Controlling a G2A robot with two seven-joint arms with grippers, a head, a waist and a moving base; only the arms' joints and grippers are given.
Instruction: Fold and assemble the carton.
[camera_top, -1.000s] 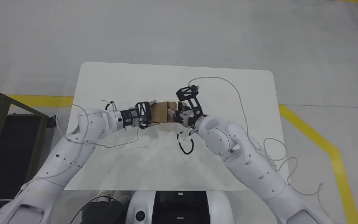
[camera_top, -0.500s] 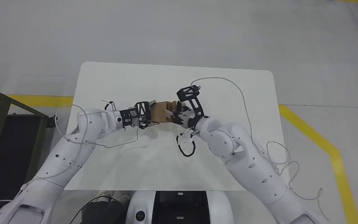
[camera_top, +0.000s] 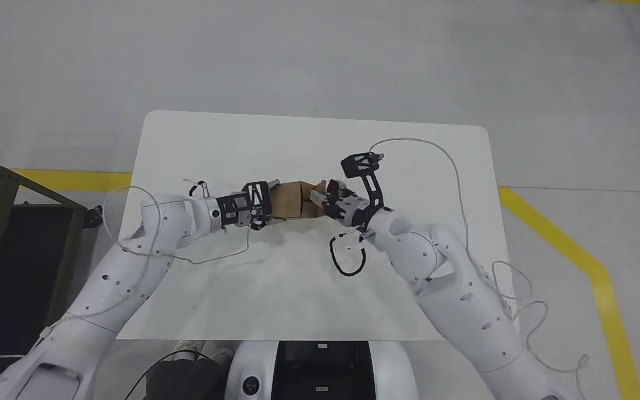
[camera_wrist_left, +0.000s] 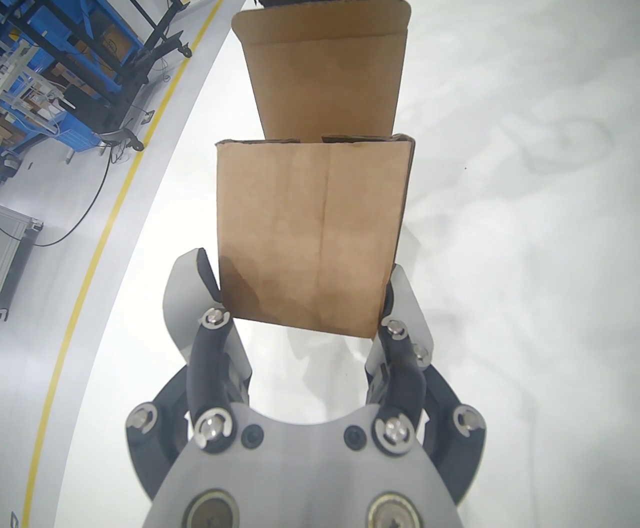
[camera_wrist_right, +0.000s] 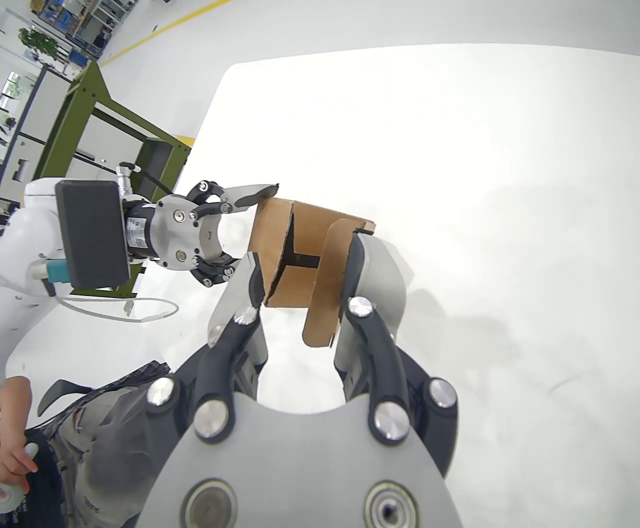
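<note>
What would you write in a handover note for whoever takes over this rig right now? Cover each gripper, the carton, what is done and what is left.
Left gripper: shut on the carton, gripping its two sides at one end.
Right gripper: open, straddling the rounded flap at the other end, which lies against one finger.
Carton: at the middle of the table, between the two arms.
Done: carton opened into a box shape.
Left: the flap sticks out, not yet tucked. Fold it in and close that end. The end at the left gripper is hidden, so check it.
</note>
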